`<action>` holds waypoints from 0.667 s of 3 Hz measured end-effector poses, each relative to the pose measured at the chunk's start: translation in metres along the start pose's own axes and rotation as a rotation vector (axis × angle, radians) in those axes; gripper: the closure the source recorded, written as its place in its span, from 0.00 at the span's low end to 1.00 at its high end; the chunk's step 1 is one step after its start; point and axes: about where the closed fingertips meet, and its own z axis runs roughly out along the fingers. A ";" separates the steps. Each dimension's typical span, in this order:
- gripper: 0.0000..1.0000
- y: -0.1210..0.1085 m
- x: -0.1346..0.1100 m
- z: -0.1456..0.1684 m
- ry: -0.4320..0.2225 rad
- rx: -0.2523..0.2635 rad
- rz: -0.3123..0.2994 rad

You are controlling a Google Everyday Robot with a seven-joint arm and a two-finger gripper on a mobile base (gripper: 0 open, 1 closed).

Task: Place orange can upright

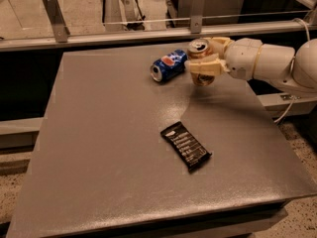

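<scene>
The orange can [199,49] stands roughly upright in my gripper [204,59] at the far right part of the grey table [124,133]. Its silver top shows above the cream fingers [204,67], and its lower end shows below them, close to the table top; I cannot tell whether it touches. The gripper is shut on the can, and the white arm comes in from the right.
A blue Pepsi can [168,66] lies on its side just left of the gripper. A dark snack bar packet [185,146] lies mid-table towards the front. A metal rail [148,31] runs behind the table's far edge.
</scene>
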 end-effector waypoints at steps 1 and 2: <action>1.00 0.000 0.008 0.001 -0.022 -0.024 0.018; 0.83 -0.002 0.015 0.001 -0.036 -0.039 0.047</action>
